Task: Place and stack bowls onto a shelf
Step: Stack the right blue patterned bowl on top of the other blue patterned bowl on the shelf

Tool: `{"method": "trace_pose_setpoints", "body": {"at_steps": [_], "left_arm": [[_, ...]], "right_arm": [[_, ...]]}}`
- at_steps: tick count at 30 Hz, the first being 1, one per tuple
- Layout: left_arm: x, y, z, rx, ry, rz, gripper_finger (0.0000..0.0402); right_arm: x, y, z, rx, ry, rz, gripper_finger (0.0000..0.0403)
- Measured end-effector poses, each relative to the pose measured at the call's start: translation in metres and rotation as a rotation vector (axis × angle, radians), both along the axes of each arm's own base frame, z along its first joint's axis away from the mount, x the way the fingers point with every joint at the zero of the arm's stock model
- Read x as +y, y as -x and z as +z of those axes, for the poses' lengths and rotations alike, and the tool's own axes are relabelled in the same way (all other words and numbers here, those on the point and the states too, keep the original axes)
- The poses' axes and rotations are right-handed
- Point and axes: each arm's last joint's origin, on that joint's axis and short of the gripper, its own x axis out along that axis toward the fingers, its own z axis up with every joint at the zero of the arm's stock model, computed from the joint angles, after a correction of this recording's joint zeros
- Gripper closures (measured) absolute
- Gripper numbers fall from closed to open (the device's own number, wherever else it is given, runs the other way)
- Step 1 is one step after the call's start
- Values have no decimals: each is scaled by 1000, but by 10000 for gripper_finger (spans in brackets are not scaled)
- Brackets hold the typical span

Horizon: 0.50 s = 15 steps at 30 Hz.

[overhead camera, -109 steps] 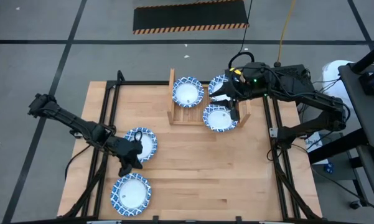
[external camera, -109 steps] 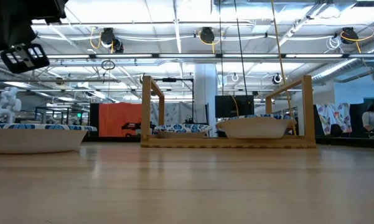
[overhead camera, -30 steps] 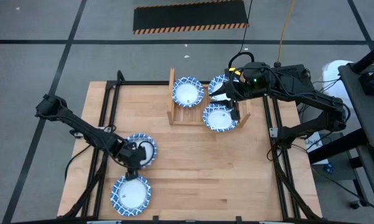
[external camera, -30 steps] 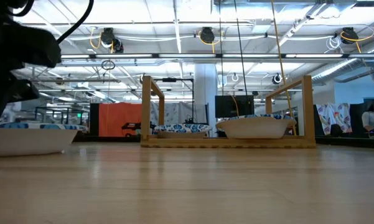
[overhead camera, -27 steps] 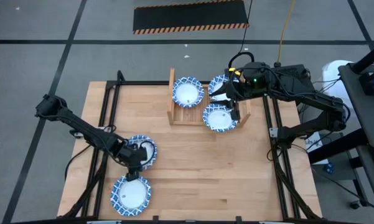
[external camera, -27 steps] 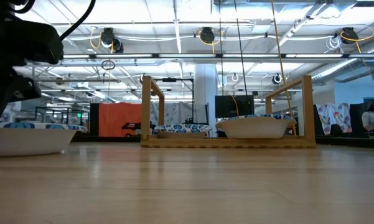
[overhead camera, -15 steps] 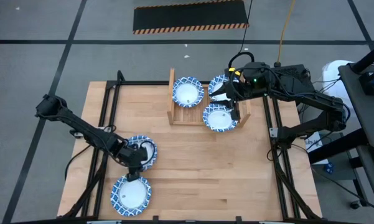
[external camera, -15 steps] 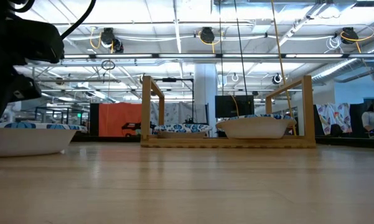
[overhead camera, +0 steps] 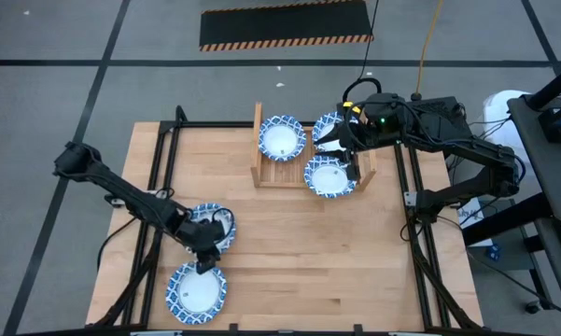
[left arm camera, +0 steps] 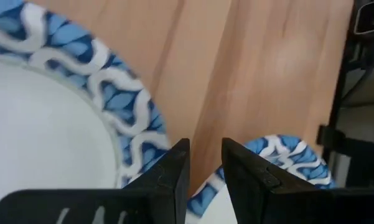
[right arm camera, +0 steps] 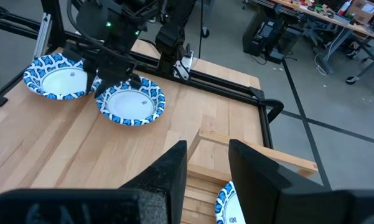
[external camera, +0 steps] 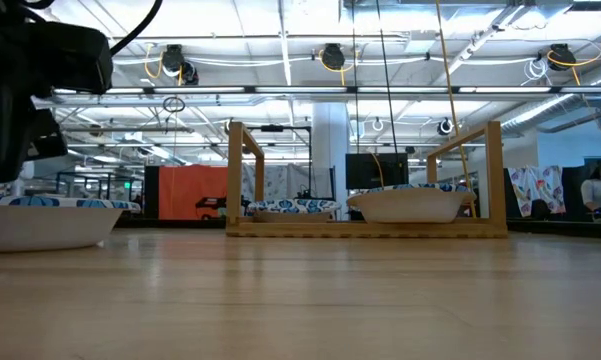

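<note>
My left gripper (overhead camera: 203, 261) is low over the far rim of a blue-and-white bowl (overhead camera: 226, 224) that sits on the table at the left. Its fingers are narrowly open (left arm camera: 204, 165), one over the bowl's white inside and one outside the rim. A second bowl (overhead camera: 196, 287) rests on the table just farther back. The shelf (overhead camera: 271, 174) stands at the far middle with three bowls on it (overhead camera: 282, 140) (overhead camera: 325, 124) (overhead camera: 329, 177). My right gripper (right arm camera: 208, 155) hangs high above the shelf's right part, narrowly open and empty. My left gripper stands astride the bowl's far rim, slanting down from the table's far left. One finger (left arm camera: 168, 180) is over the inside and the other (left arm camera: 252, 180) is outside. Whether either finger touches the rim I cannot tell.
The shelf's two upright side boards (external camera: 238, 175) (external camera: 494, 175) rise at its ends. Black frame rails (overhead camera: 163, 168) run along the table's left and right sides. Bare wood lies between the left bowls and the shelf.
My left gripper has tipped and rolled a little where it stands over the nearer left bowl's far rim, and its fingers have opened wider. The farther left bowl has shifted a little nearer, and my right arm has kept still.
</note>
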Motion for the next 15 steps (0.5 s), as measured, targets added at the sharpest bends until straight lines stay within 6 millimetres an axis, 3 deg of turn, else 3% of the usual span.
{"method": "trace_pose_setpoints", "body": {"at_steps": [10, 15], "left_arm": [[-6, -1, -10, 42, -25, -27, 305], [-12, -11, 13, -38, 13, -41, 305]], "right_arm": [[0, 0, 0, 0, 1, 0, 289], [0, 0, 0, -1, 3, 1, 289]]}}
